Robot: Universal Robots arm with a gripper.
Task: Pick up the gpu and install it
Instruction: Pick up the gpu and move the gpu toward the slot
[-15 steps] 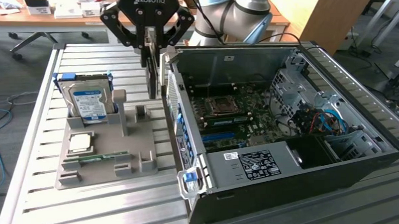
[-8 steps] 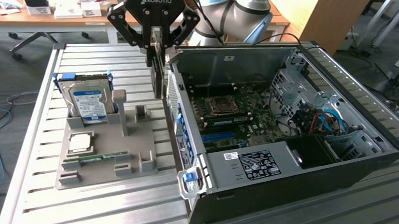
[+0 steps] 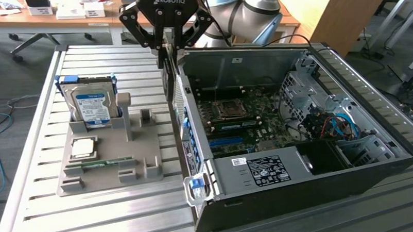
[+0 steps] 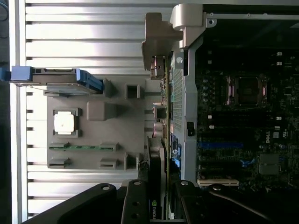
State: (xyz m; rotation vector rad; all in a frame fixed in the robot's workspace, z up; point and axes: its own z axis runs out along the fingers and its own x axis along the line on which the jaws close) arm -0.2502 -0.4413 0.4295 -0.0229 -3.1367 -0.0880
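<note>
Slatted table (image 3: 121,206) below, tool (image 3: 166,46) clamps thin, dark-faced gpu (image 3: 168,78) upright.

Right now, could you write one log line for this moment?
fingers: shut on gpu | gpu: held on edge, outside computer case wall | install: not yet done

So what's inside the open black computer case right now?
A green motherboard with a bare processor socket, a grey labelled power supply box and blue cables. Whatever lies beneath that box is covered.
</note>
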